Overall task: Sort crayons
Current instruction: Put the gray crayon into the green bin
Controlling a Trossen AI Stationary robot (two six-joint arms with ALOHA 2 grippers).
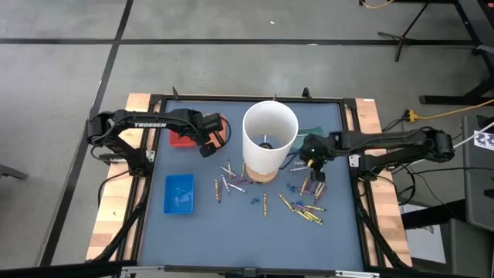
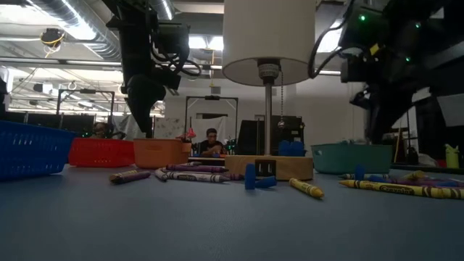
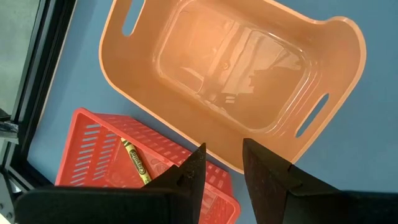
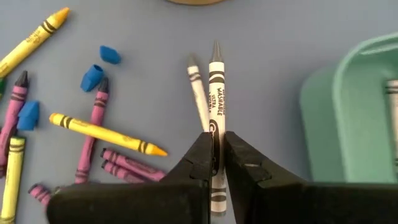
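Right gripper (image 4: 215, 163) clenched on a grey crayon (image 4: 216, 93), held lengthwise between the fingers with its tip pointing away from the wrist. A second grey crayon (image 4: 198, 90) lies on the blue surface (image 1: 231, 224) just beside it. In the high view this gripper (image 1: 315, 164) sits right of the tall white cylinder (image 1: 269, 137), near the green tray (image 1: 312, 131).

Green tray (image 4: 348, 118) shows close to the held crayon in the right wrist view; something pale lies inside at the edge, too cut off to identify.

Left gripper (image 3: 221, 163) released, fingers parted with nothing between them, hovering over the near rim of the orange tray (image 3: 236, 68). The orange tray looks bare inside. Beside it the red basket (image 3: 106, 155) holds one yellow crayon (image 3: 135, 160).

Loose crayons (image 1: 301, 208) scattered across the middle and right of the surface: yellow, purple, a few grey. Another cluster (image 1: 231, 179) lies just near-left of the cylinder's wooden base (image 1: 260, 175). Small blue bits (image 4: 92, 76) are mixed among them.

Blue basket (image 1: 179, 193) stands at near left, well apart from the crayon piles.

Low view: a person (image 2: 211, 143) in the room far behind the surface.
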